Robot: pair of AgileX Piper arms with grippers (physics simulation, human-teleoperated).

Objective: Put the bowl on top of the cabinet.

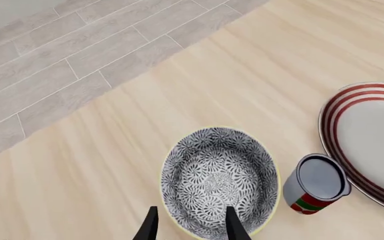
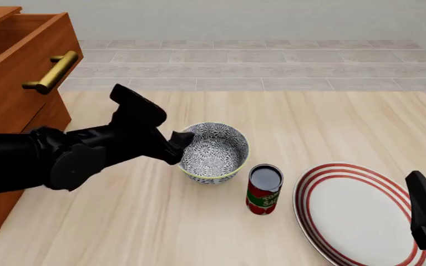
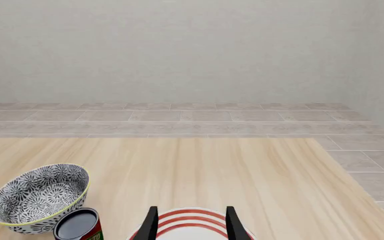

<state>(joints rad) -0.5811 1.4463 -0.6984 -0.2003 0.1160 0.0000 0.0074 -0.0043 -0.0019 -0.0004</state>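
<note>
The bowl (image 2: 217, 153), deep and patterned blue-grey and white with a pale yellowish rim, stands on the wooden table, left of centre. My left gripper (image 1: 192, 227) is open at its left rim. One finger (image 1: 150, 226) is outside the rim and the other finger (image 1: 234, 225) is over the inside, with the bowl (image 1: 219, 177) in the lower middle of the wrist view. The reddish-brown cabinet (image 2: 9, 105) stands at the far left, its top mostly out of frame. My right gripper (image 3: 192, 225) is open over the plate and holds nothing; the bowl (image 3: 38, 197) lies off to its side.
A red and green can (image 2: 263, 189) stands close to the bowl's right. A flat red-ringed white plate (image 2: 357, 219) lies at the front right. A cabinet drawer with a brass bar handle (image 2: 50, 72) juts out over the table's left edge. Grey tiled floor lies beyond the table.
</note>
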